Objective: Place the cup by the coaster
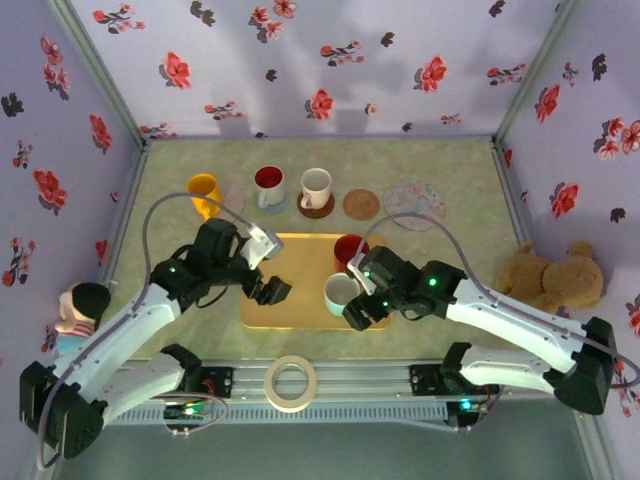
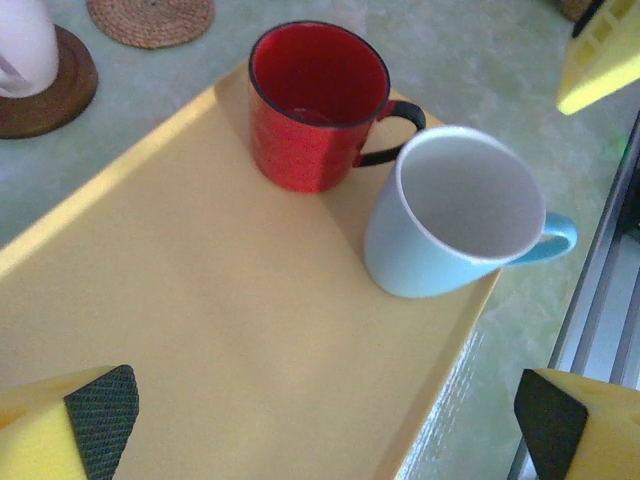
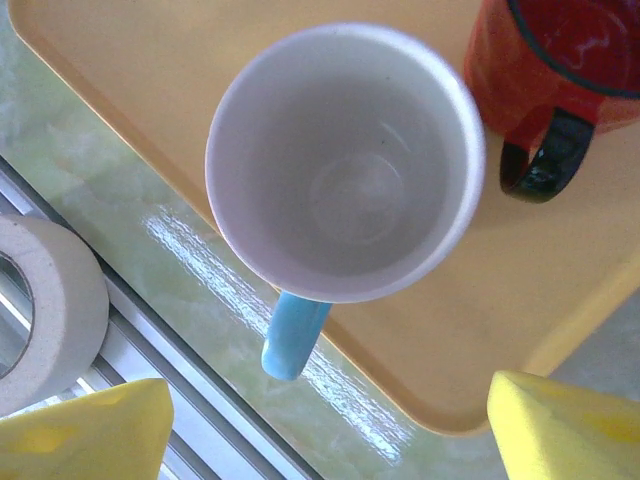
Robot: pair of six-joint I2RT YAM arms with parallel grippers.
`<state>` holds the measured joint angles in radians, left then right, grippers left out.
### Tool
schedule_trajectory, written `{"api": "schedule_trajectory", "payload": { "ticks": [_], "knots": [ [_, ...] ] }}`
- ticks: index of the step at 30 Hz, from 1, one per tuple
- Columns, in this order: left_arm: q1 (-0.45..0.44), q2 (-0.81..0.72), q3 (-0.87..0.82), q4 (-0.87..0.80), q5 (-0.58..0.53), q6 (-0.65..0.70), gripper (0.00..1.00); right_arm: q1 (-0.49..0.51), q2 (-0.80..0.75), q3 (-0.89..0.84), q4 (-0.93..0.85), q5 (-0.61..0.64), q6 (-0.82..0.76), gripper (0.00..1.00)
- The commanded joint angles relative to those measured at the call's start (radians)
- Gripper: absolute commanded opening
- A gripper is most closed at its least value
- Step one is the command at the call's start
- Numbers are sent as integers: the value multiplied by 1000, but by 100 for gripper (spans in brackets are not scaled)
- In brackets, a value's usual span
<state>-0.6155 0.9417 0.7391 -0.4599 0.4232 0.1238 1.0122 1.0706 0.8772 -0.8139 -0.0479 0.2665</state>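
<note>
The light-blue cup is seen standing upright near the lower right edge of the yellow tray, just beside the red mug at the upper right of the right wrist view. The right gripper is held released above it, its yellow fingers spread wide at the two lower corners of that frame, with nothing between them. The cup's mouth is found up-frame of the gap. Its blue handle is pointed down-frame, out past the tray's edge, so its long axis is laid across the line joining the fingers.

In the top view the right gripper is placed just beside the cup, at its lower right. The left gripper, also released and empty, is seen apart over the tray's left part. The right arm is therefore judged the nearer. The bare woven coaster is set beyond the tray, up-frame, so a carry past the red mug is judged to be called for.
</note>
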Motion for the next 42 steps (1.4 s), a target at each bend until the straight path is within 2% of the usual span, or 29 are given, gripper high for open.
{"api": "schedule_trajectory", "payload": {
  "ticks": [1,14,19,32,42],
  "knots": [
    [-12,-44,-51,63,34,54,100,19,22,-28,46,19,41,83],
    [-43,-63,-136,108,68,95,100,32,96,-91,154,44,66,75],
    [-66,-62,-191,182,66,117,100,33,133,-107,209,56,70,71],
    [-78,-52,-235,242,45,116,100,32,238,-85,228,89,53,60],
    [-80,-47,-236,253,30,107,100,32,263,-75,243,112,42,48]
  ]
}}
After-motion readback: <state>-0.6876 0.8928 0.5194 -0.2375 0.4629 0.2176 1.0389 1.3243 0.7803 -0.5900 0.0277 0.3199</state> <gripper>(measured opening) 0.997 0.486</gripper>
